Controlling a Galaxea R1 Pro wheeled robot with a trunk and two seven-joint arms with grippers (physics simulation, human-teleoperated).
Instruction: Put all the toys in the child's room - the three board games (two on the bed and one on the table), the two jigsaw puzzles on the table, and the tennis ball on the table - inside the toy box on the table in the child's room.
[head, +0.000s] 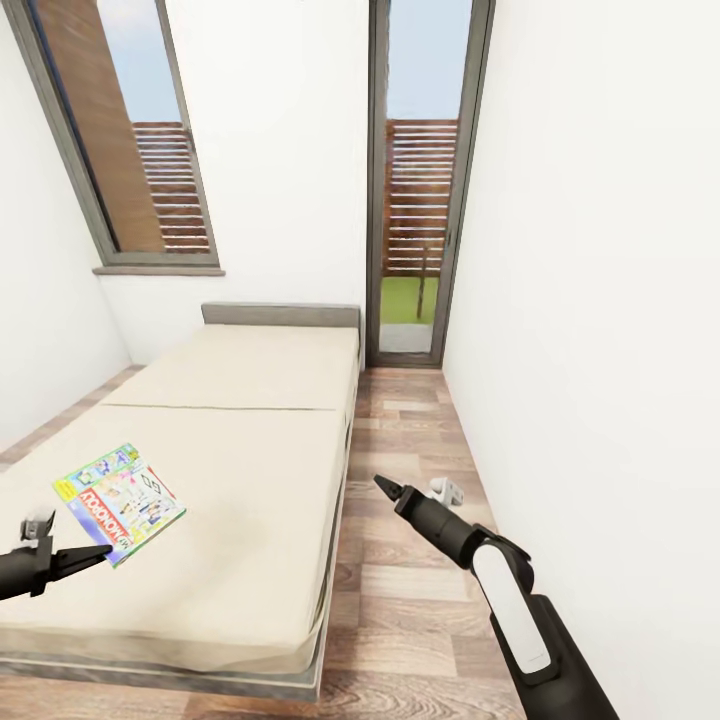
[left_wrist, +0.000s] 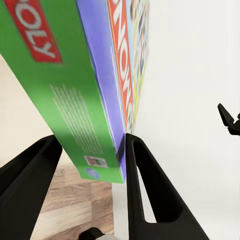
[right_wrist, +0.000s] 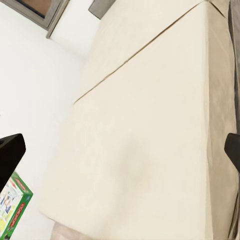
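Note:
One board game (head: 120, 500), a flat green-edged box with a white busy cover, hangs tilted just above the near left part of the bed (head: 250, 420). My left gripper (head: 100, 553) is shut on its near corner. In the left wrist view the black fingers (left_wrist: 145, 190) press either side of the box (left_wrist: 75, 90). My right gripper (head: 385, 487) hovers over the wooden floor beside the bed. It is open, with nothing between its fingers (right_wrist: 10, 155). The right wrist view looks across the beige mattress (right_wrist: 150, 125) to the box (right_wrist: 11, 210).
A narrow strip of wooden floor (head: 400, 440) runs between the bed and the white right wall (head: 600, 300). A tall glass door (head: 420, 200) stands at the far end. A window (head: 120, 130) is on the far wall, above and to the left of the grey headboard (head: 280, 315).

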